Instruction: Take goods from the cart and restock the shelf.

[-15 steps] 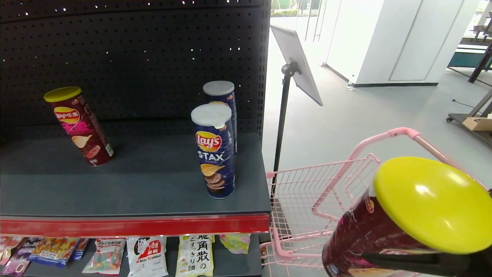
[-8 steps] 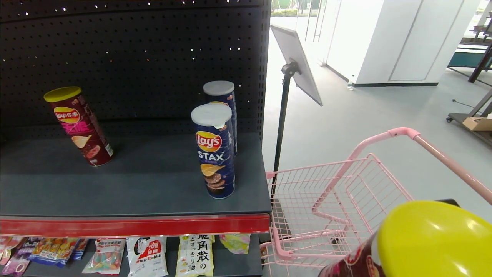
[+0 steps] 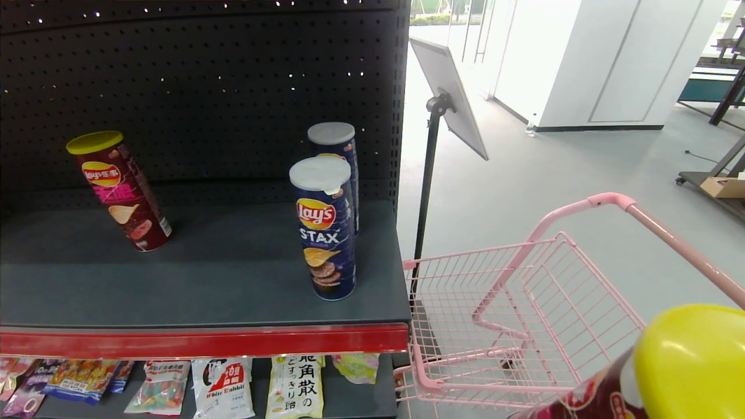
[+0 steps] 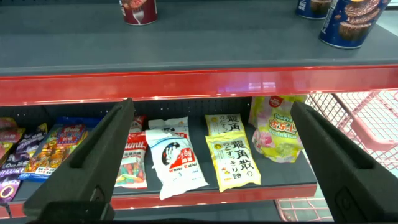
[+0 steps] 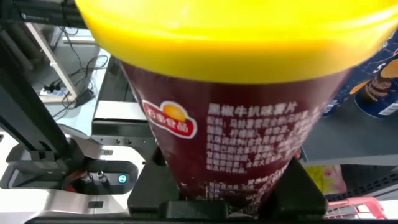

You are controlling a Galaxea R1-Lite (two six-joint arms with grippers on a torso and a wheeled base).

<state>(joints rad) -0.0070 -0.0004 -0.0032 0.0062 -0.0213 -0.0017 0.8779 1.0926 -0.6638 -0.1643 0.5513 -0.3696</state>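
**Figure.** Restocking, carry phase. The maroon cardboard crisp tube with a yellow plastic lid [image 3: 687, 361] sits at 5 o'clock in the head view, above the near corner of the pink wire cart [image 3: 605, 201]. The right end effector [image 5: 230, 186] is clenched around its lower body, as the right wrist view shows. The tube is tilted, its lid toward the camera and its base dropping toward 8 o'clock.

The dark grey shelf deck with a red front strip [image 3: 233, 279] lies toward 10 o'clock from the held tube. It carries a matching maroon tube [image 3: 119, 192] at its 9 o'clock end. Two navy tubes with grey lids stand one behind the other at the 3 o'clock end, the front one [image 3: 323, 233] nearer the edge and the rear one [image 3: 334, 151] by the pegboard. Bare deck lies between the two groups.

The left end effector [image 4: 211, 112] is released, fingers wide apart, facing the packaged snack bags [image 4: 230, 155] on the lower shelf.

The right arm is plainly the one to place. The tube probably needs righting to vertical, then carrying toward 10 o'clock over the red strip, clear of the front navy tube.
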